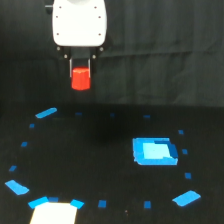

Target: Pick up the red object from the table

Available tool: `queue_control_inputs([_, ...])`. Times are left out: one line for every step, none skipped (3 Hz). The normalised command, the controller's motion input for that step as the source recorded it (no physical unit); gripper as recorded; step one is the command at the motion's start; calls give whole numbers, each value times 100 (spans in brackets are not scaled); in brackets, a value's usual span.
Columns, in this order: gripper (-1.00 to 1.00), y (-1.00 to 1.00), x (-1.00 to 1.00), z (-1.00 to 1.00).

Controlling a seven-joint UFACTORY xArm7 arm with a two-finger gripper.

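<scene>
The red object [80, 79] is a small bright red stubby block held between the fingers of my gripper [80, 75], high above the black table [100, 150]. The gripper hangs from a white housing at the top of the exterior view, left of centre, and is shut on the block. The block's lower part shows below the dark fingers; its top shows between them. It is clear of the table surface.
A pale patch framed with blue tape lies on the table at the exterior view's right. Blue scraps lie at the left [46, 113], lower left [17, 188] and lower right [186, 198]. Small blue tape marks dot the table. A white patch [54, 213] sits at the bottom edge.
</scene>
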Motion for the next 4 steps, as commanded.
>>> queue_control_inputs([-100, 1, 29, 56])
queue_control_inputs([-100, 32, -12, 10])
queue_control_inputs([-100, -46, 3, 38])
queue_control_inputs([-100, -18, -19, 35])
